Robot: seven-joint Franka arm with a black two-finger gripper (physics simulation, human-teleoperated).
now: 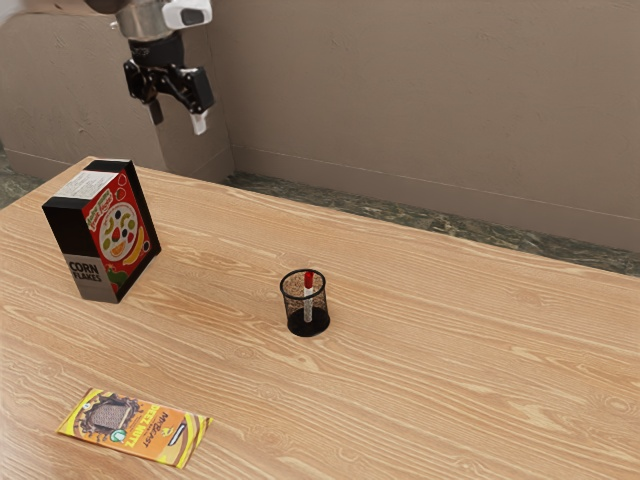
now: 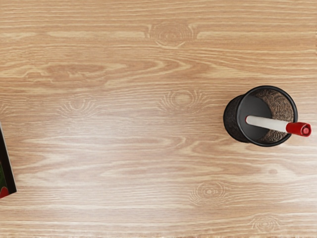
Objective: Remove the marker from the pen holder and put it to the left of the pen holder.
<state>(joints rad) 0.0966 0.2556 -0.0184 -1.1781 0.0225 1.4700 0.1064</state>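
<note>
Wooden bench (image 1: 450, 380) with pen holder (image 1: 307, 328), marker (image 2: 270, 124) inside. Your open tool (image 1: 178, 117) hung far left in the exterior view; approach seemed in hand, next requiring alignment above the marker.

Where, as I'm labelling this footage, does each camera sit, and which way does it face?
Exterior view: beside the arm, looking down at a slant across the table; part of the arm and the open gripper show.
Wrist view: on the arm's end, facing down toward the table.
Shared: pen holder, marker, part of the cereal box.
</note>
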